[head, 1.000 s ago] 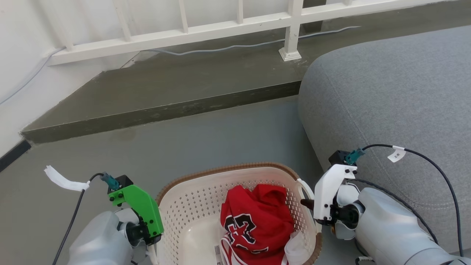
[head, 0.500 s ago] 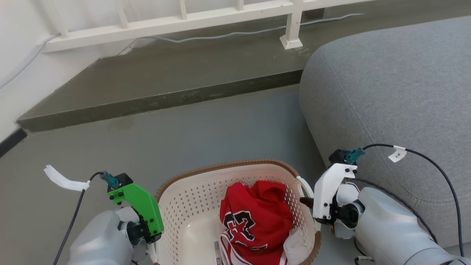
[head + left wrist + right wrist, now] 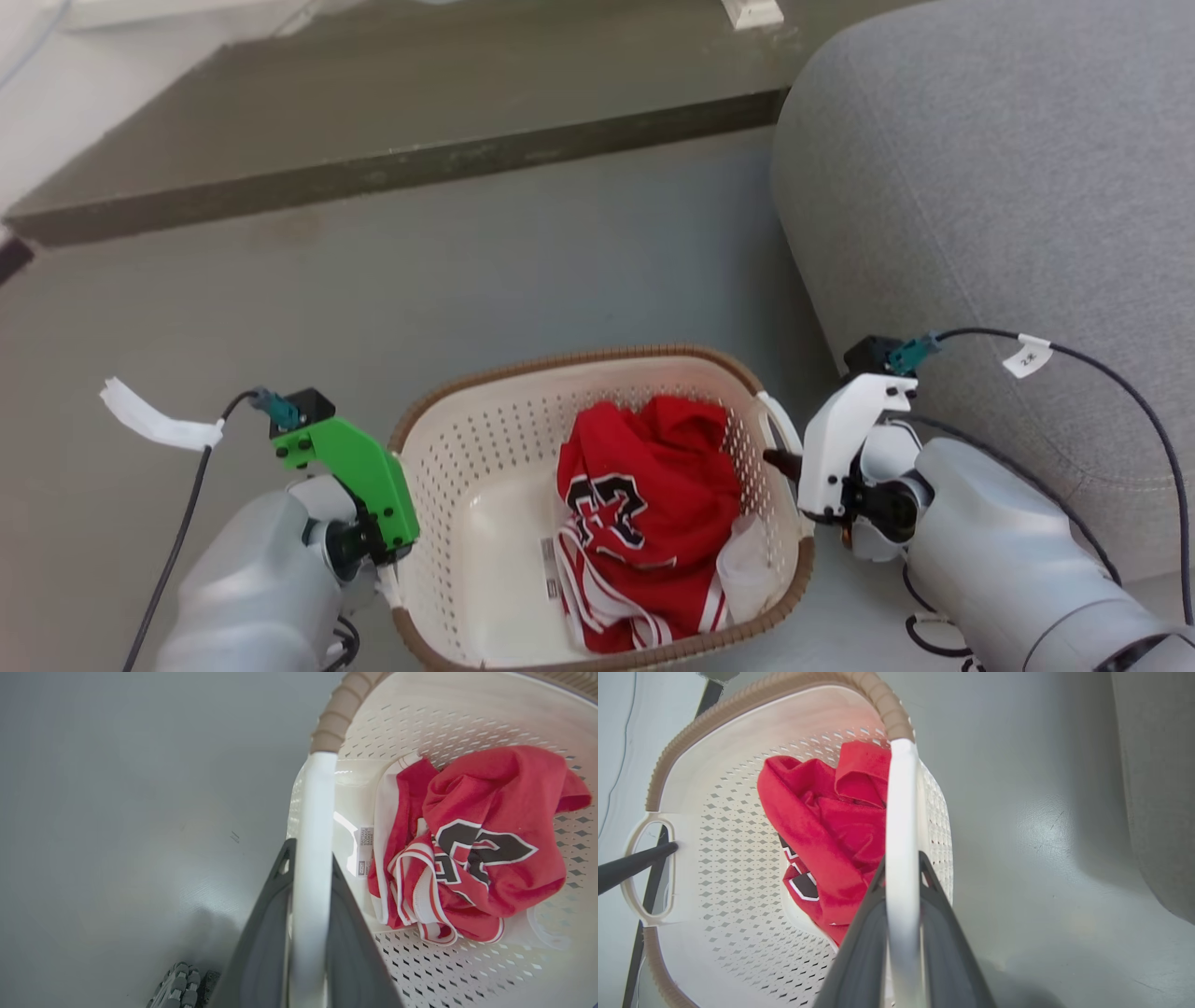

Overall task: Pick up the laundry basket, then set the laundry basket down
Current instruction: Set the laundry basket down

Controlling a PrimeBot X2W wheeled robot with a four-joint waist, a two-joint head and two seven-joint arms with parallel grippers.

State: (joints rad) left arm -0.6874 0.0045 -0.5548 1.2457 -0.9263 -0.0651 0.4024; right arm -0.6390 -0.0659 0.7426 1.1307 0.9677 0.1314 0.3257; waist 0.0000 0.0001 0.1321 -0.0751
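**A:** What is the head camera showing?

**B:** The laundry basket point(image 3: 560, 360) is sitting low between the two arms, over the grey floor point(image 3: 467, 261) and just beside the grey sofa point(image 3: 980, 187). I cannot tell whether it is resting on the floor or hanging just above it. A red jersey point(image 3: 644, 504) is lying crumpled inside. The left end effector point(image 3: 384, 577) is reaching in at the basket's left side, and the right end effector point(image 3: 782, 460) at its right side. A dark step point(image 3: 373, 112) is running across behind.

**A:** And the left wrist camera?

**B:** Its two dark fingers are gripping the white left handle point(image 3: 314, 812), one on each side, with no gap showing.

**A:** The right wrist camera?

**B:** Much the same. Its fingers are clamping the white right handle point(image 3: 900, 812) between them. Across the basket, a dark finger of the left end effector is showing at the far handle's opening.
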